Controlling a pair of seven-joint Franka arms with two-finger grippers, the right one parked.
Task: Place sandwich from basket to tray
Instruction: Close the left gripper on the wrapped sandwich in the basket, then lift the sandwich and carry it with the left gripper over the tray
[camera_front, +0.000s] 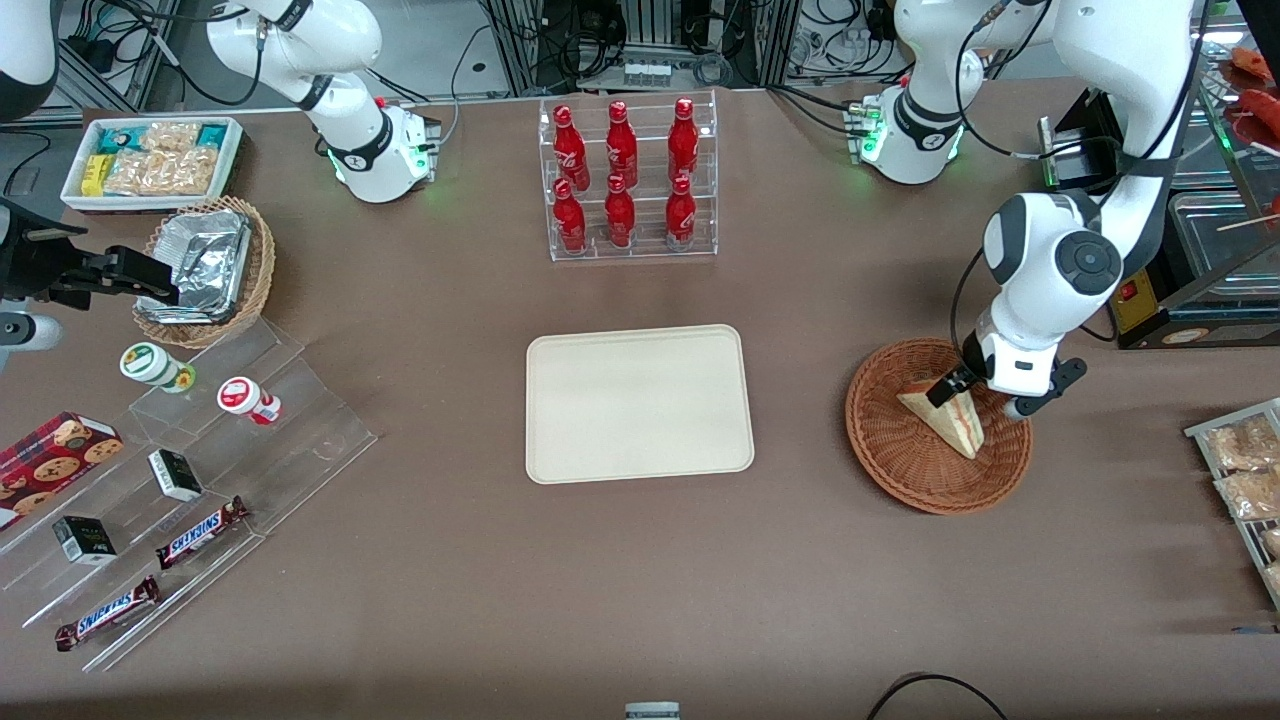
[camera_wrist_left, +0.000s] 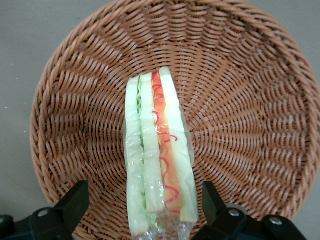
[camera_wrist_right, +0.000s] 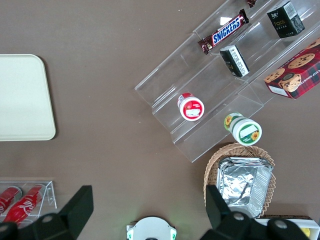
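Observation:
The sandwich (camera_front: 945, 417), a plastic-wrapped wedge of white bread with green, orange and pink filling, lies in the reddish-brown wicker basket (camera_front: 890, 455) toward the working arm's end of the table. My left gripper (camera_front: 968, 392) is above the basket, right at the sandwich's wide end. In the left wrist view the gripper (camera_wrist_left: 145, 207) is open, with one black finger (camera_wrist_left: 74, 202) on each side of the sandwich (camera_wrist_left: 157, 165) and a gap between each finger and the bread. The basket (camera_wrist_left: 240, 115) fills that view. The cream tray (camera_front: 640, 403) lies bare at mid-table.
A clear rack of red bottles (camera_front: 627, 180) stands farther from the front camera than the tray. A black machine (camera_front: 1180, 290) and a rack of snack packets (camera_front: 1240, 480) stand near the basket. Clear steps with snacks (camera_front: 180, 490) and a foil-packet basket (camera_front: 205, 270) lie toward the parked arm's end.

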